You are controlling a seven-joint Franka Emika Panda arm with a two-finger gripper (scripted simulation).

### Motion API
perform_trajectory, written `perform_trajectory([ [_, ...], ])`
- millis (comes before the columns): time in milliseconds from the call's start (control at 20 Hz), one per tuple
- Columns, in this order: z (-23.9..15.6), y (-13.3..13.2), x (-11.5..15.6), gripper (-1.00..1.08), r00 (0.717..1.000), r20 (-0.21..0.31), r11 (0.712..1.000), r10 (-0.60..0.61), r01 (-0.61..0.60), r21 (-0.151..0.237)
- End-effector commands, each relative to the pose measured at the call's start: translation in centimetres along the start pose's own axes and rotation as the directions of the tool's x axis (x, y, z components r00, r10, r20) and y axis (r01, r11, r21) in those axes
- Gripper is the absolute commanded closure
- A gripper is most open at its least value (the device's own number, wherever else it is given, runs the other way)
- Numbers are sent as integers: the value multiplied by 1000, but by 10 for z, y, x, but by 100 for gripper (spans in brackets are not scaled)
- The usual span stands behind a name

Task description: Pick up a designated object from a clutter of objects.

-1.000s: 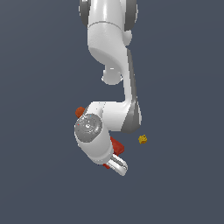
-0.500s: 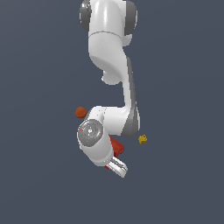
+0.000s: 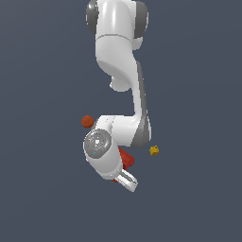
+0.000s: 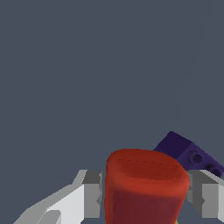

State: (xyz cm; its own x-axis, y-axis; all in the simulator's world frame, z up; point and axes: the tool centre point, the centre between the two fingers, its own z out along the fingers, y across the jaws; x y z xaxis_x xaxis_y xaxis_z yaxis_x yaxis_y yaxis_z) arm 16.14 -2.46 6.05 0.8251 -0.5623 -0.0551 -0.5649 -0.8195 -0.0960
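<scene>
The red drill (image 4: pixel 144 183) sits between my gripper's (image 4: pixel 146 199) two fingers in the wrist view, and both pads stand close to its sides. In the exterior view only part of the drill (image 3: pixel 125 159) shows, under my wrist, with the gripper (image 3: pixel 126 181) just beyond it. The orange-red ball (image 3: pixel 87 121) lies apart, toward the exterior view's left. The tiny yellow lumpy piece (image 3: pixel 154 151) lies toward the exterior view's right. The dark purple piece (image 4: pixel 189 154) lies right behind the drill in the wrist view; in the exterior view it is hidden.
My white arm (image 3: pixel 120 71) reaches down from the top of the exterior view and covers much of the clutter. The floor (image 3: pixel 198 198) is plain dark grey.
My wrist has shifted slightly, so the orange-red ball, half hidden behind it a second ago, now shows whole. The yellow piece has not moved.
</scene>
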Motion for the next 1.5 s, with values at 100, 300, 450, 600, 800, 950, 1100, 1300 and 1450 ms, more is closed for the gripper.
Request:
perform_trajectory([
  [100, -2, 0, -1, 108, 1000, -1, 1000, 0, 0, 0],
  [300, -7, 1, -5, 108, 1000, -1, 1000, 0, 0, 0],
  [450, -15, 2, -11, 108, 1000, -1, 1000, 0, 0, 0],
  [600, -25, 3, -20, 108, 1000, 0, 1000, 0, 0, 0],
  [800, -45, 5, -35, 108, 1000, 0, 1000, 0, 0, 0],
  [950, -63, 7, -49, 108, 1000, 0, 1000, 0, 0, 0],
  [1100, -84, 9, -66, 108, 1000, 1, 1000, 0, 0, 0],
  [1300, -112, 12, -88, 108, 1000, 2, 1000, 0, 0, -1],
  [1450, -134, 14, -105, 108, 1000, 2, 1000, -1, 1, -1],
])
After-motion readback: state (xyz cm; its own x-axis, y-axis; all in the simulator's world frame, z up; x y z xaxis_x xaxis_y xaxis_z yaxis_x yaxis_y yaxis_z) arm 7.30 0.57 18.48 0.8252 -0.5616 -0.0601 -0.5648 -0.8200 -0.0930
